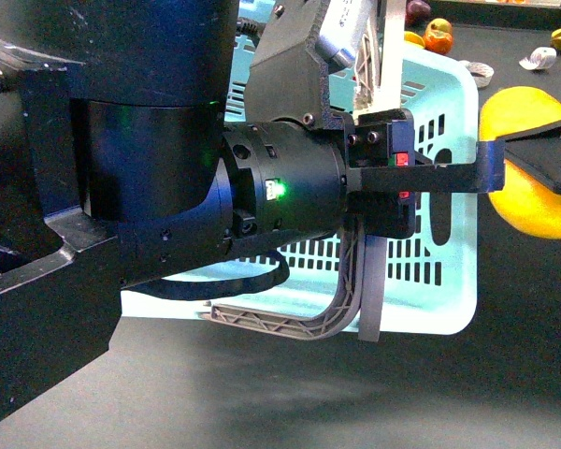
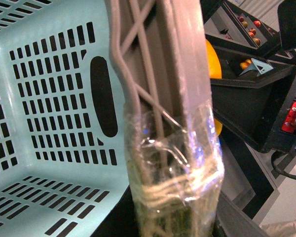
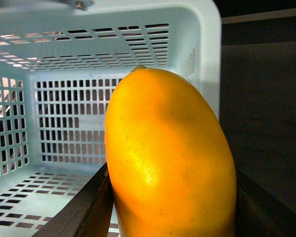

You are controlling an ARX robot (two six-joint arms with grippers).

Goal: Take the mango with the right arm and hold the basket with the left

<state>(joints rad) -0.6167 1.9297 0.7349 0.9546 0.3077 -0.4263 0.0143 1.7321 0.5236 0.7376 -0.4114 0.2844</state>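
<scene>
The right gripper (image 1: 519,168) is clamped on the mango (image 3: 170,158). One black finger presses each side of the smooth yellow fruit, which bulges out past the fingertips. Just beyond the mango is a corner of the pale turquoise basket (image 3: 207,59), its slotted inside open ahead of this hand. The mango is just outside the rim, over the dark table (image 1: 533,327).

Facing the right gripper, close to it across the basket's rim, the left gripper (image 1: 379,182) is closed on the taped handle (image 2: 172,148). This grey-brown handle is raised upright and wrapped in clear tape. A green light (image 1: 276,190) glows on the left wrist behind it. Far beyond both hands lies an orange-red fruit (image 1: 438,36).
</scene>
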